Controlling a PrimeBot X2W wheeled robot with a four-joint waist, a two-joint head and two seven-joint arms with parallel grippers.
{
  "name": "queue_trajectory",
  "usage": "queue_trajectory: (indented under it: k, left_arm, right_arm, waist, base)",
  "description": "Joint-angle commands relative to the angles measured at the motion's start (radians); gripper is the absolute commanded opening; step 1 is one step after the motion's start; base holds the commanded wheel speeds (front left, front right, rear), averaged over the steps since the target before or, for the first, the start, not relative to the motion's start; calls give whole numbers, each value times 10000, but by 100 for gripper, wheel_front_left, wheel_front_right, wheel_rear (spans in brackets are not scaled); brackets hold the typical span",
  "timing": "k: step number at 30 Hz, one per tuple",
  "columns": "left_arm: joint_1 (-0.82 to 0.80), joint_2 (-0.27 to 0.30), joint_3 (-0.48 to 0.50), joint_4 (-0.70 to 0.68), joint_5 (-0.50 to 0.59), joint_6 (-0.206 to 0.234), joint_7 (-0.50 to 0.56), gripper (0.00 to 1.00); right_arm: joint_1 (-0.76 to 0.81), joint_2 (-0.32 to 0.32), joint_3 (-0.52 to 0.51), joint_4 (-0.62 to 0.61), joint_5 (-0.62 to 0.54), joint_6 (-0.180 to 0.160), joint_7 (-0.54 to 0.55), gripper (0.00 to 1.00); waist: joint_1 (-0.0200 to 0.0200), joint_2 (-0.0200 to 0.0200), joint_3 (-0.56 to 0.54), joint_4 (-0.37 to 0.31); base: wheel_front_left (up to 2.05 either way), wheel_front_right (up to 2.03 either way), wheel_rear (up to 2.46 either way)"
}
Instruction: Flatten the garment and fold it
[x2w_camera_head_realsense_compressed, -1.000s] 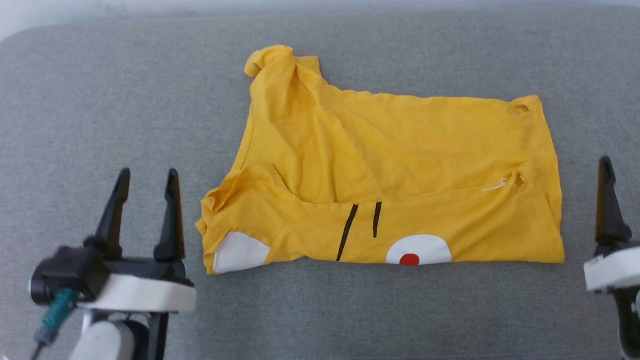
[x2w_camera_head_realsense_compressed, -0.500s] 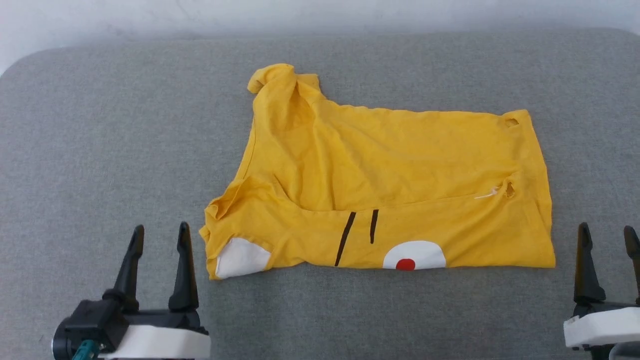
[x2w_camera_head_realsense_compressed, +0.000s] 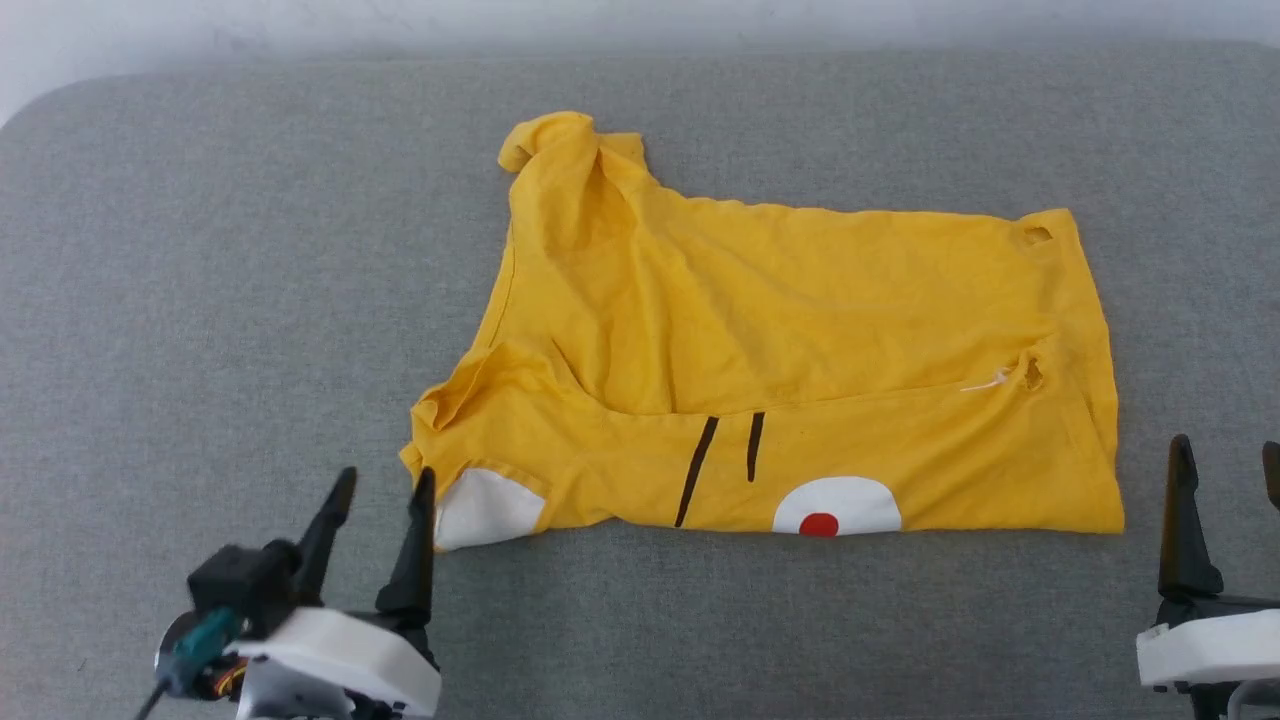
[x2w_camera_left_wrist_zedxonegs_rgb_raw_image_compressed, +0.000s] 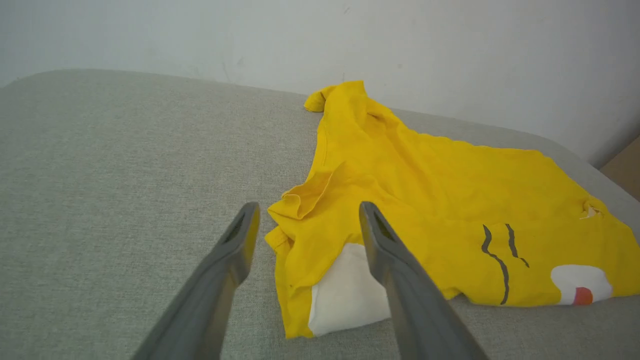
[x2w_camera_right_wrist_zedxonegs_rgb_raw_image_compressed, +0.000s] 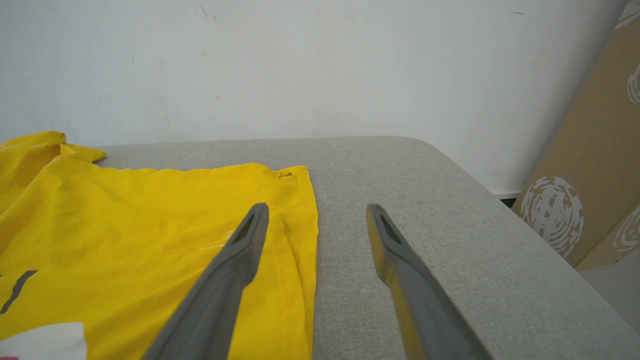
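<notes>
Cushion (x2w_camera_head_realsense_compressed: 200, 250) front edge: I see the left claw (x2w_camera_head_realsense_compressed: 386, 478) spread at the near left corner of the T-shirt (x2w_camera_head_realsense_compressed: 780, 330), the right claw (x2w_camera_head_realsense_compressed: 1228, 450) spread off its near right corner. The T-shirt lies rumpled mid-cushion, bunched toward the far edge.

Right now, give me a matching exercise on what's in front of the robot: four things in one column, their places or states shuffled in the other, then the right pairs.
Things:
1. shirt
2. red dot
3. left gripper
4. right gripper

Places or states:
A. open, by the shirt's near right corner
B. lying creased and partly folded on the grey cushion
C. inside a white patch
D. open, by the shirt's near left corner

Pairs: 1-B, 2-C, 3-D, 4-A
</notes>
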Motion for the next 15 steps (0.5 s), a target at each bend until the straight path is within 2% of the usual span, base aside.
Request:
queue_trajectory:
  k: [1, 7, 15]
  left_arm:
    - [-276, 129, -66, 111, -281, -138, 561, 100]
    - [-606, 478, -52, 314, -1283, -223, 3069, 100]
    - [-912, 667, 16, 399, -1892, -133, 4408, 100]
  right_arm:
    - [-126, 16, 25, -30, -37, -21, 15, 100]
    - [-259, 16, 139, 96, 19, -21, 10, 100]
    - [-377, 16, 151, 260, 85, -21, -63, 100]
  waist:
    - [0, 0, 91, 25]
    - [0, 0, 270, -83]
    - [0, 0, 546, -324]
  base:
    - [0, 0, 0]
    - [0, 0, 0]
    - [0, 0, 0]
